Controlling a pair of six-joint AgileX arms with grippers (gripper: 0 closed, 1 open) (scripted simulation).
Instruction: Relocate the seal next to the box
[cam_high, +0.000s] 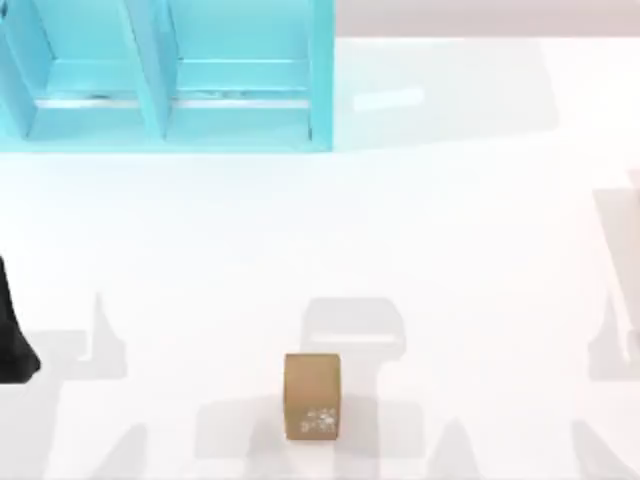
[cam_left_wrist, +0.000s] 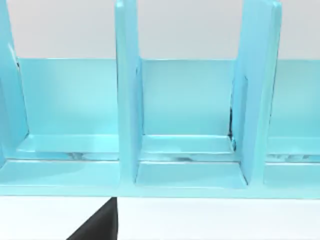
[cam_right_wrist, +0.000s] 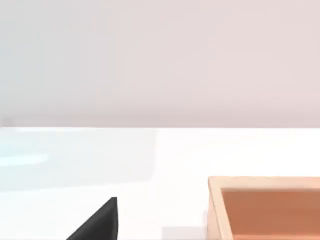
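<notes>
- Near the front edge of the white counter (cam_high: 450, 220), about midway across, stands the seal (cam_high: 312, 396), a small tan-brown block with rounded edges and faint white marks on one face. It is upright, untouched and free of any grasp.
- At the rear left of the counter sits a light blue partitioned rack (cam_high: 170, 75) with upright dividers; the left wrist view faces its compartments squarely.
- The box (cam_right_wrist: 265, 207), an open tan-orange container with a pale rim, appears in the right wrist view as a corner only. Its place on the counter relative to the seal cannot be fixed from these views; I judge it lies toward the right side.
- Progress: judged at the outset. The seal has not been grasped or lifted, and it is not beside the box. Approach, grasp, carry and release all remain.
- Left arm (cam_high: 15, 335): a dark part of it shows at the far left edge of the top view, well apart from the seal and low over the counter.
- Left end effector: whether its fingers are apart or together cannot be told.
- Right arm: its wrist camera looks across the counter toward the box corner; the state of its end effector cannot be told either.
</notes>
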